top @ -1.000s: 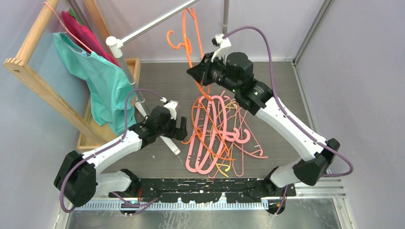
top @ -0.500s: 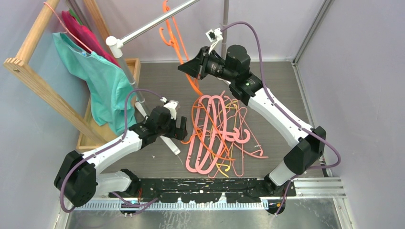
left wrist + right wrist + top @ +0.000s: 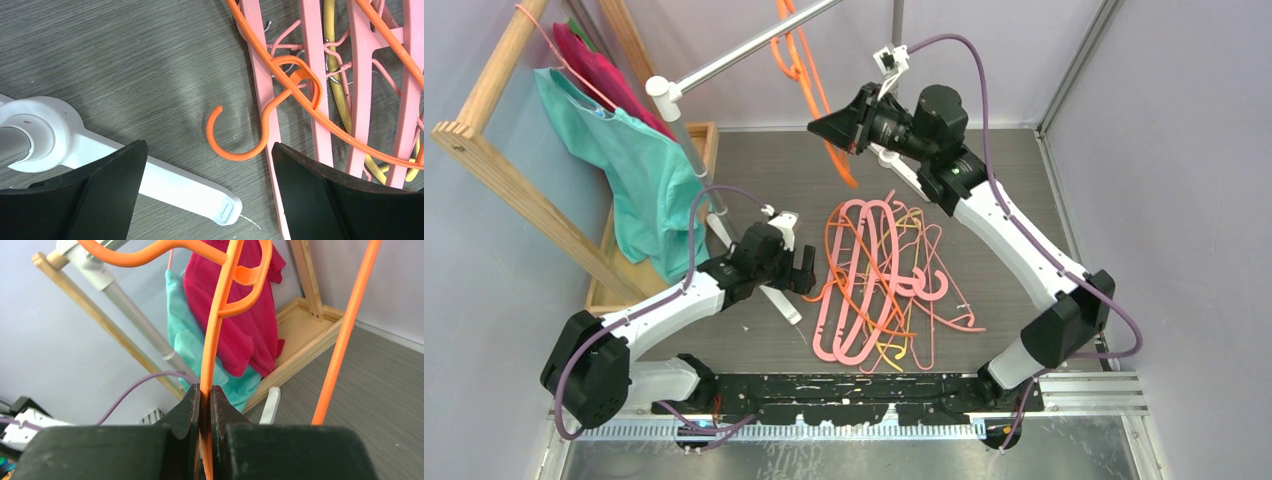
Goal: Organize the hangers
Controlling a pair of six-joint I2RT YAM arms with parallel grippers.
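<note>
Nearest in, the left gripper (image 3: 208, 150) hangs low with its jaws spread wide, holding nothing, just above the grey floor (image 3: 125, 60) and beside the rack's white foot (image 3: 165, 185). At its 3 o'clock lies the pile of hangers (image 3: 874, 285), pink, orange and yellow all tangled, with one orange hook (image 3: 235, 150) poking out toward those open jaws. Up at the pile's 12 o'clock, the right gripper (image 3: 204, 392) is pinched tight on an orange hanger (image 3: 220, 315), clear of the floor, its top up by the metal rail (image 3: 739, 55). Whether it is hooked on the rail, can't tell.
</note>
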